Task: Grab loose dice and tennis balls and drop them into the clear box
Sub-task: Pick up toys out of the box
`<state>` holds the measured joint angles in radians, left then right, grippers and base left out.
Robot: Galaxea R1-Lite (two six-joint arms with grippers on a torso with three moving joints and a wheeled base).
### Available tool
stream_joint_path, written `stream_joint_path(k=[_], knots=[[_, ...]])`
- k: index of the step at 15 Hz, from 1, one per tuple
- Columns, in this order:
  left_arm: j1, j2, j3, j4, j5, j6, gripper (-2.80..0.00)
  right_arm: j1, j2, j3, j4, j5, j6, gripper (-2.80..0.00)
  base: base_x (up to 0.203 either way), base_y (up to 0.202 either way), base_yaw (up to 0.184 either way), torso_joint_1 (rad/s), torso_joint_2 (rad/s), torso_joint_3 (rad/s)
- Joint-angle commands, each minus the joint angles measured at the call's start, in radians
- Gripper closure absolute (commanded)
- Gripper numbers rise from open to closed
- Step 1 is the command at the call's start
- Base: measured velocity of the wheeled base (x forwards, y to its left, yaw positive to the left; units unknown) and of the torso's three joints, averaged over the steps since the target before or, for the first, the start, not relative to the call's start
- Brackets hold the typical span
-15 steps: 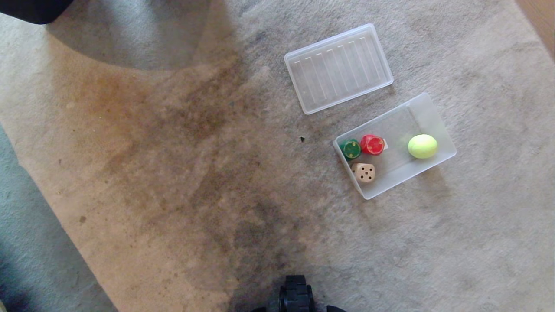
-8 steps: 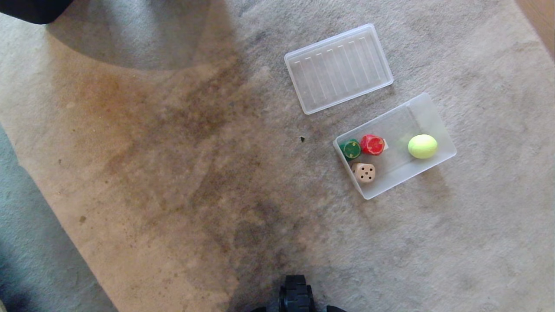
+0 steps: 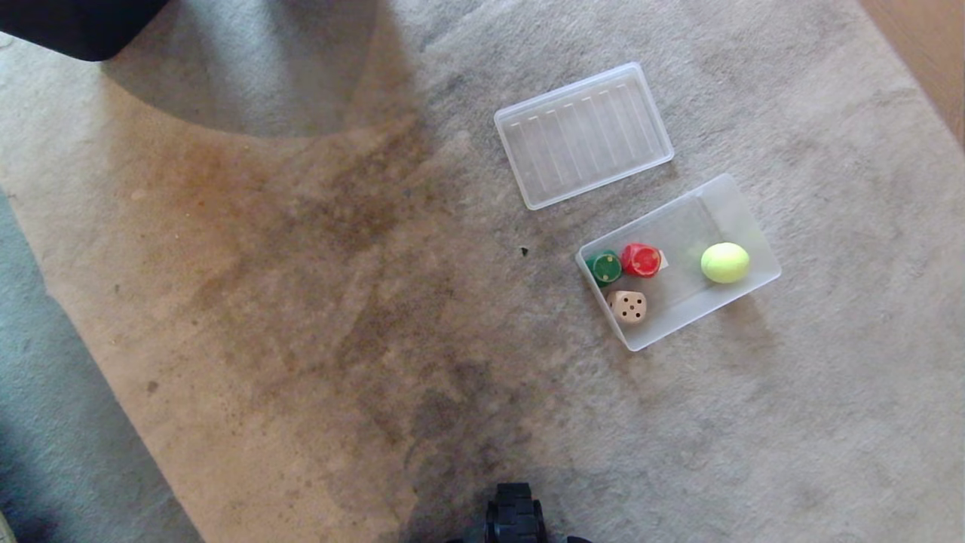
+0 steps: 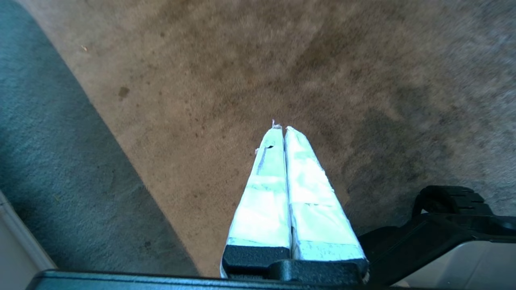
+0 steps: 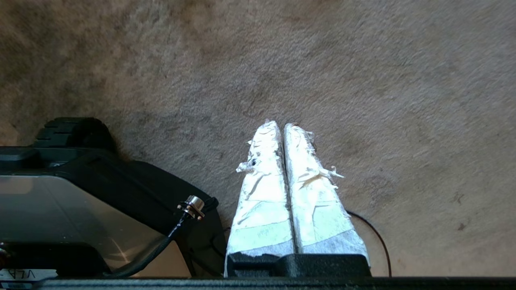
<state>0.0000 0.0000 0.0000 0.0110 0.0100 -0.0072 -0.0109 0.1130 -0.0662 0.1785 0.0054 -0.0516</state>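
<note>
We find clear box (image 3: pixel 742 226) on carpet (image 3: pixel 301 302), right of centre. Inside: green die (image 3: pixel 605 267), red die (image 3: pixel 641 260), beige die (image 3: pixel 627 307) grouped at one end; tennis ball (image 3: pixel 725 262) toward other end. Ribbed lid (image 3: pixel 583 135) lies just beyond box, apart. Left gripper (image 4: pixel 281 128) clenched, empty, over carpet. Right gripper (image 5: pixel 280 125) likewise clenched, empty.

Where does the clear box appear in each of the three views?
Head view: the clear box lies right of centre on the carpet, below the ribbed lid.
Left wrist view: not in it.
Right wrist view: not in it.
Shared landmark: the black wheel of the base shows in all three.
</note>
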Motion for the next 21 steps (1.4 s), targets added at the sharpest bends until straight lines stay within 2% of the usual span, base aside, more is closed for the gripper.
stream_joint_path(k=[1, 11, 15, 21], knots=[[0.0, 0.0, 0.002, 0.0, 0.001, 0.0, 0.0, 0.0, 0.004, 0.0, 0.001, 0.001, -0.001, 0.0, 0.0, 0.0, 0.0, 0.002, 0.0, 0.189], [0.0, 0.0, 0.002, 0.0, 0.001, 0.0, 0.0, 0.0, 0.004, 0.0, 0.001, 0.001, -0.001, 0.0, 0.0, 0.0, 0.0, 0.002, 0.0, 0.202], [0.0, 0.0, 0.0, -0.002, 0.001, 0.0, 0.0, 0.006, -0.115, 0.005, -0.013, 0.002, -0.002, 0.0, 0.0, 0.0, 0.0, 0.004, 0.0, 0.204], [0.0, 0.0, 0.002, -0.002, 0.001, -0.002, 0.0, 0.006, -0.115, 0.005, -0.013, 0.004, -0.002, 0.0, 0.0, 0.0, 0.0, 0.003, 0.0, 0.202]])
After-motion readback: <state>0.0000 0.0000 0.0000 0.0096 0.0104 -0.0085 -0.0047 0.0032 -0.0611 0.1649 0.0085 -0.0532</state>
